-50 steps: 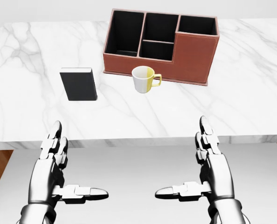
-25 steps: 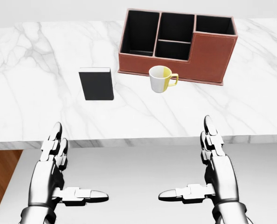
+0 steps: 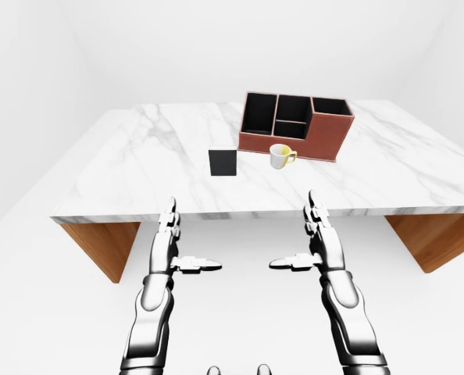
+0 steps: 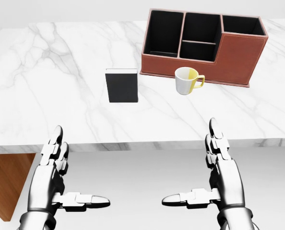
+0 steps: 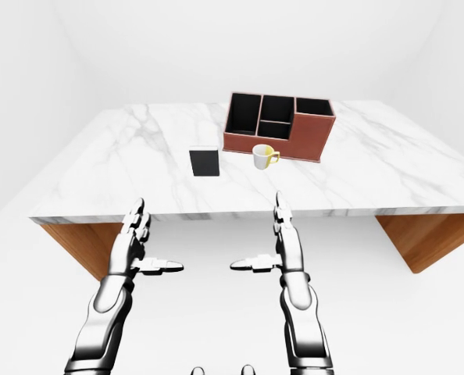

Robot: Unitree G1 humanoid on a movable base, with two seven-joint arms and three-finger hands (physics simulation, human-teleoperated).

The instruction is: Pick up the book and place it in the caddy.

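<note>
Marble table (image 4: 46, 72): book (image 4: 122, 85) at 12 o'clock; left hand (image 4: 56, 179) and right hand (image 4: 219, 177) splayed, empty. Risk: reaching arm clips mug (image 4: 186, 80) beside caddy (image 4: 238, 57).

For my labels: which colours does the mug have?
The mug is white with a yellow half and handle, clearest in the head view.

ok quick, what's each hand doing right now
Left hand: open, holding nothing, short of the table.
Right hand: open, holding nothing.
</note>
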